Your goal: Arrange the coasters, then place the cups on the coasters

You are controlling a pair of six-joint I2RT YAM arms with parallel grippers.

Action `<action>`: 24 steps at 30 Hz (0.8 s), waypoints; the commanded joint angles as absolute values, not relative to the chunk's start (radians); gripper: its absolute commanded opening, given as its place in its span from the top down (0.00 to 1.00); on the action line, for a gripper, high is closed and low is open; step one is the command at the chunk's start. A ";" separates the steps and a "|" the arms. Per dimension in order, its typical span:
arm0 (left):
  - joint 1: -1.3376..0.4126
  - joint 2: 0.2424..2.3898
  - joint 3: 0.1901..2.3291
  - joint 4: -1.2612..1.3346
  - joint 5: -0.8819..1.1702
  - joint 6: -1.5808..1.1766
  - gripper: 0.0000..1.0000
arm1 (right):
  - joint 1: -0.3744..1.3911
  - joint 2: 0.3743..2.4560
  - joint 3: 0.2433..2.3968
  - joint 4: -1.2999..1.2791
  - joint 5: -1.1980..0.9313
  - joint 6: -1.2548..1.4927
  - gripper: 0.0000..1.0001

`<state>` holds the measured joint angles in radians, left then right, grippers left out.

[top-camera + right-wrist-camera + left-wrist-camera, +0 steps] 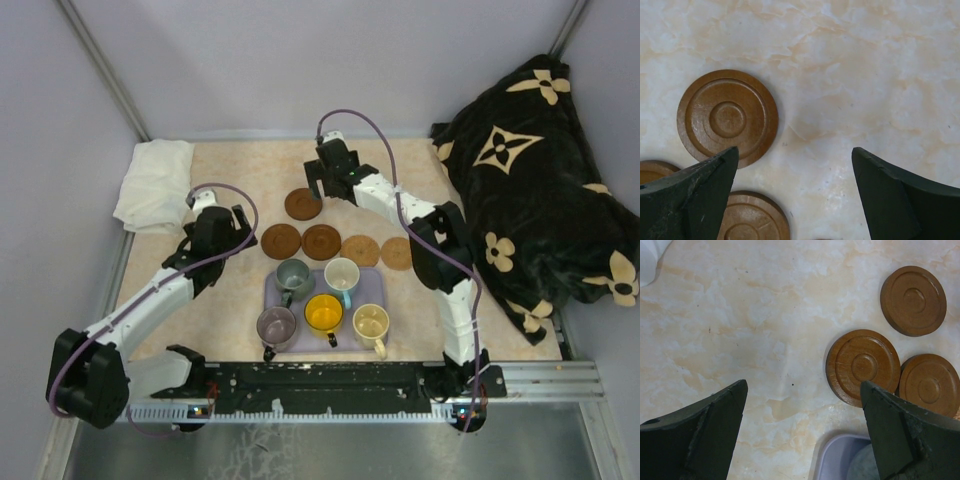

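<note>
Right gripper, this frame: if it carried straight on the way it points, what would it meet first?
Most likely the bare tabletop. The open right gripper points down at marble just beside the nearest coaster, and one finger might clip that coaster's edge. Its height above the table is hard to judge.

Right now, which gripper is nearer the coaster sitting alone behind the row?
Right. The right gripper is open just beside the back coaster, which lies off one fingertip. The left gripper is farther off, open next to the row's left-end coaster.
</note>
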<state>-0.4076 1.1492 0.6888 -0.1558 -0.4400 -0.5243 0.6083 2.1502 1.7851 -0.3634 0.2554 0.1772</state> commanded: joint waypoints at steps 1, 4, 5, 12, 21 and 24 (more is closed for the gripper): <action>-0.402 1.200 0.690 -0.129 -0.431 -0.532 0.01 | 0.628 2.219 1.920 -0.342 0.202 0.143 0.03; -0.403 1.231 0.689 -0.130 -0.438 -0.537 0.01 | 0.638 2.287 2.000 -0.391 0.200 0.133 0.02; -0.403 1.240 0.689 -0.129 -0.442 -0.537 0.01 | 0.641 2.303 2.019 -0.400 0.203 0.129 0.03; -0.402 1.288 0.689 -0.121 -0.478 -0.526 0.01 | 0.650 2.363 2.053 -0.427 0.221 0.127 0.13; -0.395 1.241 0.610 0.024 -0.370 -0.513 0.14 | 0.651 2.378 2.021 -0.443 0.216 0.127 0.20; -0.387 1.227 0.606 0.036 -0.365 -0.516 0.02 | 0.652 2.384 2.008 -0.449 0.233 0.128 0.21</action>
<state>-0.4011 1.2625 0.6178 -0.0444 -0.4011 -0.5190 0.6460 2.3711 2.0037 -0.4488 0.2157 0.1413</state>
